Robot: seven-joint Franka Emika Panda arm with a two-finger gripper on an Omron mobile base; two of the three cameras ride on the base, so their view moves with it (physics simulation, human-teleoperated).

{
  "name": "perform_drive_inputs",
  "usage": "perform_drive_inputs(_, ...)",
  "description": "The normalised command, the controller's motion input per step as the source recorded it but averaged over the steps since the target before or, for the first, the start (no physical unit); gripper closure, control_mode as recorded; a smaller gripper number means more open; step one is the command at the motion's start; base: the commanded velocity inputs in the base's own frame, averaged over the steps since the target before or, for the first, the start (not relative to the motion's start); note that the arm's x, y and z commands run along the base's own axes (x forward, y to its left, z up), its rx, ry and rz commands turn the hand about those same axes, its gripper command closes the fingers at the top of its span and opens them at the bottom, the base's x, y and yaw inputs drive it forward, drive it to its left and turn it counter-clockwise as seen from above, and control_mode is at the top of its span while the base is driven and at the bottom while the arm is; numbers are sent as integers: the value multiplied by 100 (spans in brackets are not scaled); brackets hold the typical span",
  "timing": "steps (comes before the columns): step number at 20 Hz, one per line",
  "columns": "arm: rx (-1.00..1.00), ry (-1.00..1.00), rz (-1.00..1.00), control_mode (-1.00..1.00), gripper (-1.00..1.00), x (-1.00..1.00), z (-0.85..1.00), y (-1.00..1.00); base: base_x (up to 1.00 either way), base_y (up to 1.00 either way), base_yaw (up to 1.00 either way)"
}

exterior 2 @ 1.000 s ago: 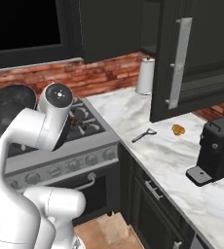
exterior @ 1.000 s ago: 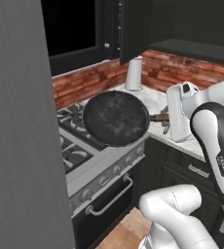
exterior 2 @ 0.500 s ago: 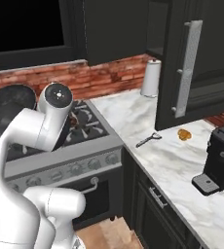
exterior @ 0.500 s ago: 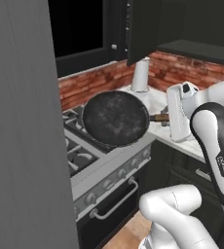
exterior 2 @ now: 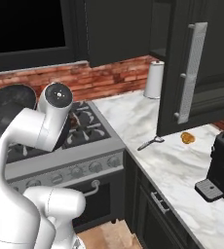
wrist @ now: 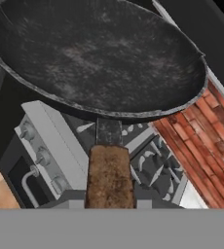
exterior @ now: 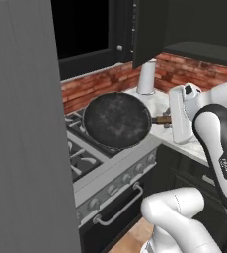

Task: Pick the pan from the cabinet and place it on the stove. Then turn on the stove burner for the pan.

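Pan [exterior: 117,120] gripped by handle in clenched gripper [exterior: 170,119], hovering tilted above stove [exterior: 116,163] front-right burner; level, then lower toward 6 o'clock onto grate, handle clear of knobs.

robot arm [exterior: 219,148]: glossy white rounded shells, dark grey to black joint bands, small pale lettering on one dark band; round dark grey cap with centre dot on joint [exterior 2: 58,93]; bulbous white base segments.
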Motion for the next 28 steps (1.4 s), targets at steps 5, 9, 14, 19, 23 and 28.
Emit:
perform_drive_inputs(5, 0, 0, 0, 100, 100, 0, 0, 0, 10, 0, 6)
perform_drive_inputs(9, 0, 0, 0, 100, 100, 0, 0, 0, 5, 5, 4)
perform_drive_inputs(14, 0, 0, 0, 100, 100, 0, 0, 0, 1, 0, 2)
perform_drive_inputs(19, 0, 0, 0, -100, 100, 4, 0, -4, 4, 0, 0)
perform_drive_inputs(23, 0, 0, 0, -100, 100, 25, -2, -9, 0, 0, 0)
perform_drive_inputs(28, 0, 0, -3, -100, 100, 27, -12, -2, 0, 0, 0)
